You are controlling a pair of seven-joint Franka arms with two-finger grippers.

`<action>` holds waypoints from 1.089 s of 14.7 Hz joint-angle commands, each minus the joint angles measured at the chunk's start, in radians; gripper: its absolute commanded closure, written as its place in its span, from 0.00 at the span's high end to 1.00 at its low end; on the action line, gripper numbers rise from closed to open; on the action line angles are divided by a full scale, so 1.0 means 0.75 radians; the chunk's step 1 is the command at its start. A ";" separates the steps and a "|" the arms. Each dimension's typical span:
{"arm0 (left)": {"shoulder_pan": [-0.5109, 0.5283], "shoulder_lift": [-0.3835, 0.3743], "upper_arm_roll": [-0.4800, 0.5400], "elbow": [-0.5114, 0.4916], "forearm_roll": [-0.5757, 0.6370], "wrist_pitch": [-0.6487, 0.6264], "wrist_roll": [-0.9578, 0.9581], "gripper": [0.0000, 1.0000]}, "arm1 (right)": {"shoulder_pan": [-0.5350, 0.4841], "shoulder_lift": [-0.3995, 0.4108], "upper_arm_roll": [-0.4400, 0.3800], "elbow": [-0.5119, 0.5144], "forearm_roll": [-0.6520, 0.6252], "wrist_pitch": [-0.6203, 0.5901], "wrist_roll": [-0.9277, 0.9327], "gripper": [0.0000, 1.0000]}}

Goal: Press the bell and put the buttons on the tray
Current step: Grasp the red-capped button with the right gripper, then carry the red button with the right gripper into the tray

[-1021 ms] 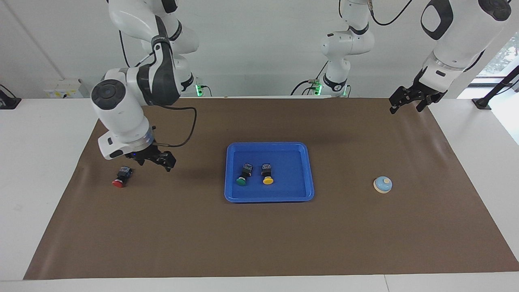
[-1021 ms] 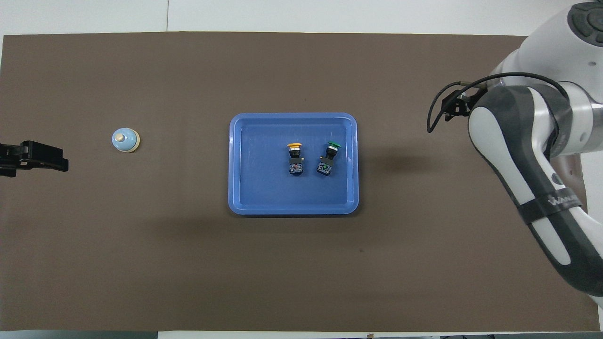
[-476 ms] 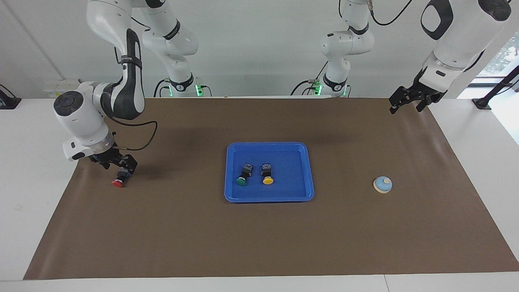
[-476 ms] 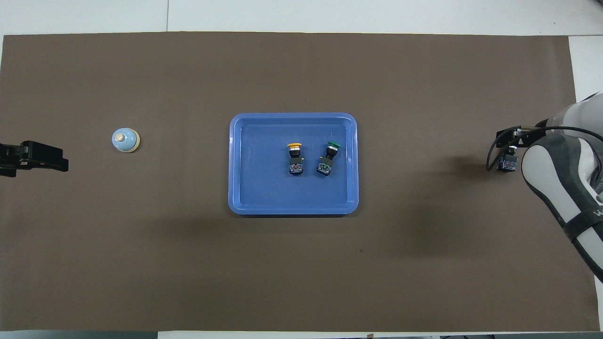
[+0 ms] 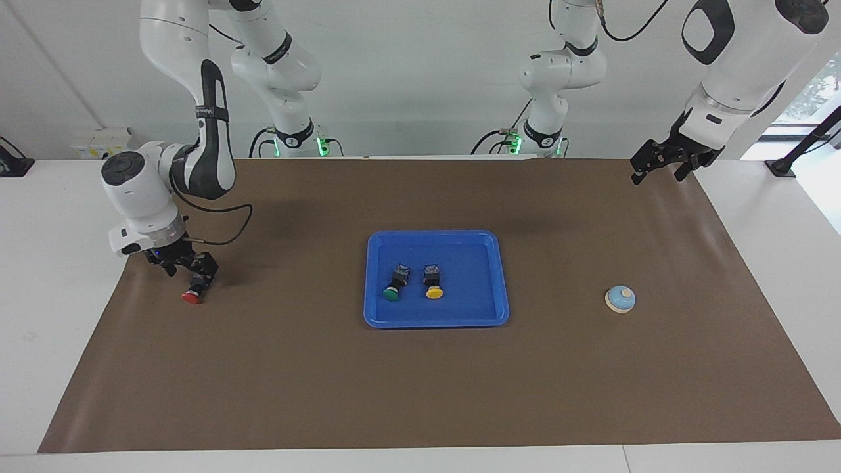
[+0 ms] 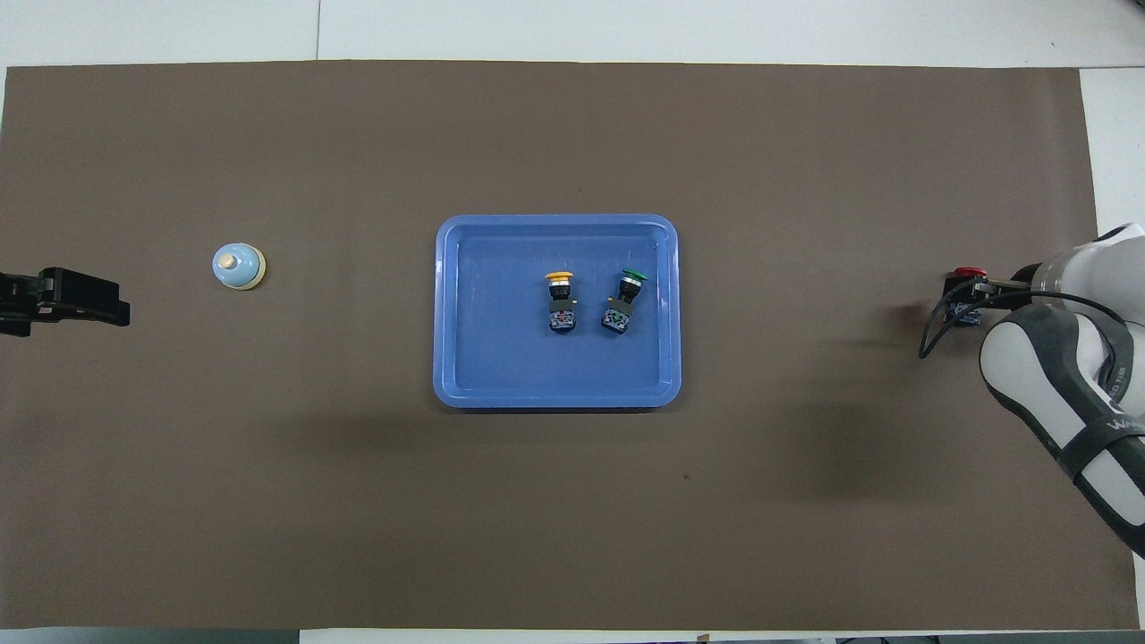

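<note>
Yellow button, green button in tray; red button by right arm; bell apart.

Red button lies on its side on the mat, right at the right gripper, its cap pointing away from the robots. Green button and yellow button lie side by side in the blue tray, well apart from that gripper. Light-blue bell sits upright near the left gripper.
</note>
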 commanded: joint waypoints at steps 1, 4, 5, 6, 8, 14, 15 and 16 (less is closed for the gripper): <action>0.005 -0.005 -0.001 0.013 -0.005 -0.014 -0.010 1.00 | -0.021 0.010 0.020 -0.018 -0.020 0.048 -0.020 1.00; 0.005 -0.005 -0.001 0.013 -0.005 -0.014 -0.010 1.00 | -0.023 0.031 0.020 -0.026 -0.018 0.054 -0.024 0.95; 0.005 -0.005 -0.001 0.013 -0.005 -0.014 -0.010 1.00 | -0.023 0.035 0.020 -0.030 -0.018 0.056 -0.024 0.84; 0.005 -0.005 -0.001 0.013 -0.005 -0.014 -0.010 1.00 | -0.021 0.035 0.020 -0.031 -0.018 0.064 -0.026 0.68; 0.005 -0.005 -0.001 0.013 -0.005 -0.014 -0.010 1.00 | -0.021 0.035 0.020 -0.031 -0.018 0.064 -0.046 0.31; 0.005 -0.005 -0.001 0.013 -0.005 -0.014 -0.010 1.00 | 0.044 0.021 0.035 0.047 -0.018 -0.054 -0.058 0.00; 0.005 -0.005 -0.001 0.013 -0.005 -0.014 -0.010 1.00 | 0.085 0.019 0.035 0.098 -0.012 -0.123 -0.052 0.00; 0.005 -0.005 -0.001 0.013 -0.005 -0.014 -0.010 1.00 | 0.122 0.019 0.035 0.165 -0.009 -0.211 -0.020 0.00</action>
